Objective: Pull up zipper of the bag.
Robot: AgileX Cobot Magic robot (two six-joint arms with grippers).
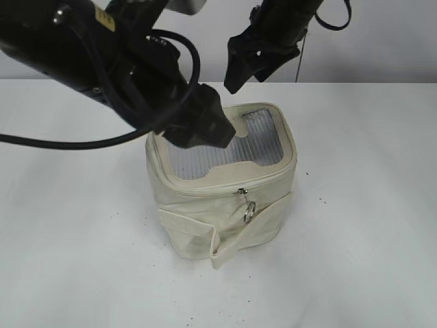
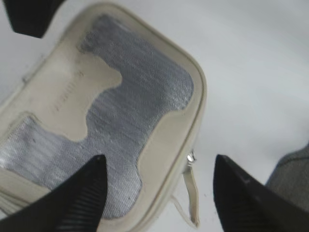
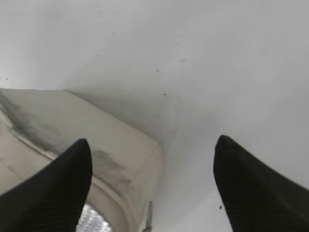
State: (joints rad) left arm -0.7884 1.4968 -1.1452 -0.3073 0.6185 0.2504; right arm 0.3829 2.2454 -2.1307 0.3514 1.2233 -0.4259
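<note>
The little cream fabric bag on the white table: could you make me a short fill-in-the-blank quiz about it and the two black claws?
1. The small boxy cream fabric bag has a lid panel of grey ____.
2. The silver zipper pull ends in a round ____.
3. The left gripper hangs with its jaws ____.
4. The right gripper holds ____.

Missing words: mesh; ring; open; nothing

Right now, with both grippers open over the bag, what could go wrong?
1. The left gripper hovers over the mesh lid, not the pull; closing here would probably grab nothing.
2. The strap hangs right by the pull and could be pinched instead.
3. Nothing holds the bag; a tug might tip it.
</note>
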